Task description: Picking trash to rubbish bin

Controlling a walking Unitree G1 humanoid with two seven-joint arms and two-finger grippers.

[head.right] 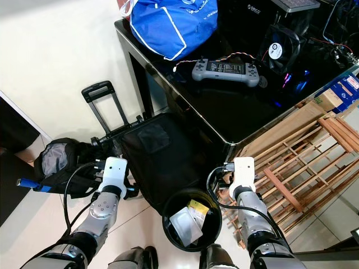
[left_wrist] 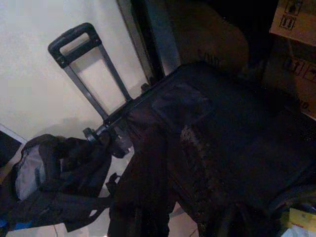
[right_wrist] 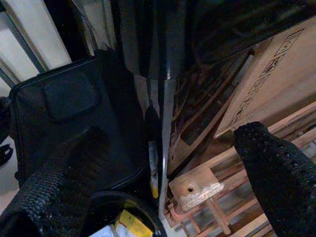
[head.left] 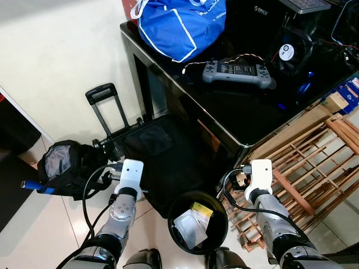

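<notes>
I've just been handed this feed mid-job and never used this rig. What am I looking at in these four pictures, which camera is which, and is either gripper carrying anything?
The two wide pictures come from a stereo camera on a humanoid robot's head, looking down. The silver arms at the bottom are its own: left gripper and right gripper. Between them on the floor stands a round black rubbish bin that already holds some white and yellow trash.

Behind the bin lies a black trolley bag with its handle pulled out, beside a small black pouch. The glossy black table carries a blue bag, a grey game controller and a fan. A wooden rack leans to the right.

The two darker pictures come from wrist cameras looking along each gripper's fingers. In the right wrist view the fingers stand apart with nothing between them. The left wrist view is dim but shows nothing held.
</notes>
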